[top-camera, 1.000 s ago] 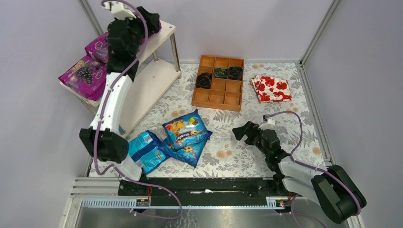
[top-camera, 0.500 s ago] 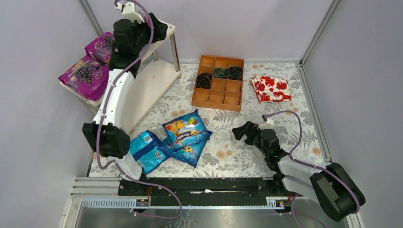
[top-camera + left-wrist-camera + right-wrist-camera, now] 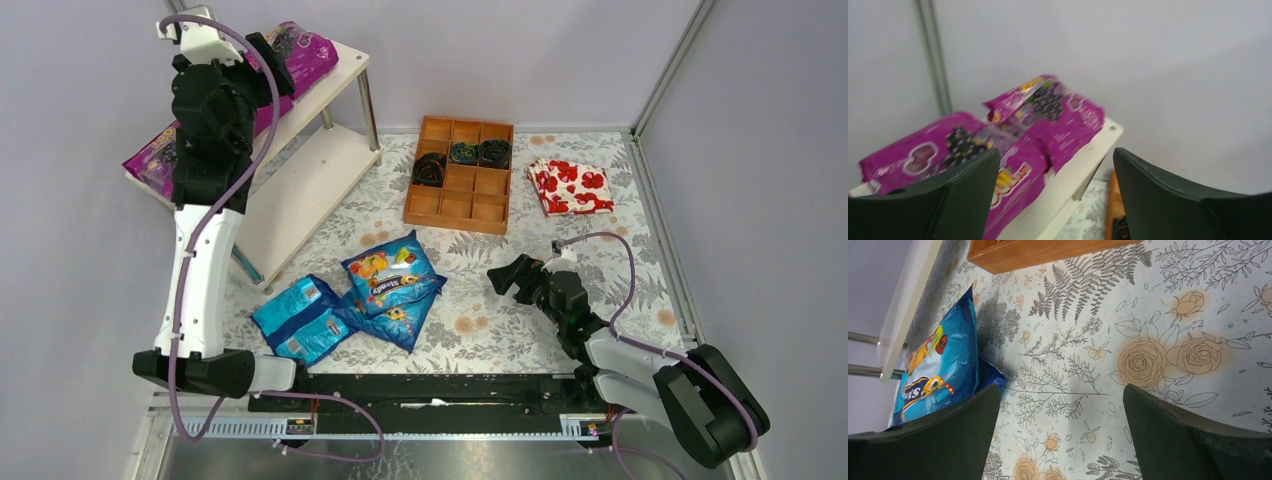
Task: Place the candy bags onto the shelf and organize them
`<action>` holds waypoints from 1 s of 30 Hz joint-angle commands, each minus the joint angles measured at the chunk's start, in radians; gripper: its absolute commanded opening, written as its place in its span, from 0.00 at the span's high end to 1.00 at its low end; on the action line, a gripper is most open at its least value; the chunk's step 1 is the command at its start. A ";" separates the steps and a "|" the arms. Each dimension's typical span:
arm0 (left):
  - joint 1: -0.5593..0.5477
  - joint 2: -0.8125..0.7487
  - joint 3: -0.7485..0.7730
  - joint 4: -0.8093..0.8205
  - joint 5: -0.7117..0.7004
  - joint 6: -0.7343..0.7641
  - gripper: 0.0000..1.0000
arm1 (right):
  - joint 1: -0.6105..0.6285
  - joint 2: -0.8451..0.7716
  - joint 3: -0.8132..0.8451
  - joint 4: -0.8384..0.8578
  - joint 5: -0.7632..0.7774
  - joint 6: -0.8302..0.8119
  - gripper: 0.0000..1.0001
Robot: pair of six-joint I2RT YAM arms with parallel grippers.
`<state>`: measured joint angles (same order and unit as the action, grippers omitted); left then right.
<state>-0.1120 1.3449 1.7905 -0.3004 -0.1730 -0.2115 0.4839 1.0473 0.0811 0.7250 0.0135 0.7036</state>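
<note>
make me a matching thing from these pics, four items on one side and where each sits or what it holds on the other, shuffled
1. purple bag
2. blue bags
3. flowered cloth
4. wooden tray

A. flat on the table, right of the wooden tray
B. on the top board of the shelf
C. piled together on the table
D. holds dark things in its far compartments

Pairs: 1-B, 2-C, 3-A, 4-D

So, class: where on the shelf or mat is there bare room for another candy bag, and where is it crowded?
Free: the lower board, bare along its visible length; also the mat between the blue bags and the right gripper. Crowded: the top board, holding purple bags.
</note>
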 commanded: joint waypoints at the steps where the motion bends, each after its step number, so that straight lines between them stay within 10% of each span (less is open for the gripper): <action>1: 0.003 0.012 -0.049 -0.109 -0.141 0.077 0.12 | -0.003 -0.021 0.002 0.052 -0.011 -0.005 0.00; 30: 0.011 0.023 -0.026 -0.344 0.072 -0.006 0.19 | -0.002 -0.012 0.005 0.053 -0.012 -0.003 0.00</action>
<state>-0.1036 1.4216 1.7771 -0.5991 -0.1547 -0.1871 0.4839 1.0317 0.0761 0.7330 0.0063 0.7040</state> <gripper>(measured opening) 0.814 0.995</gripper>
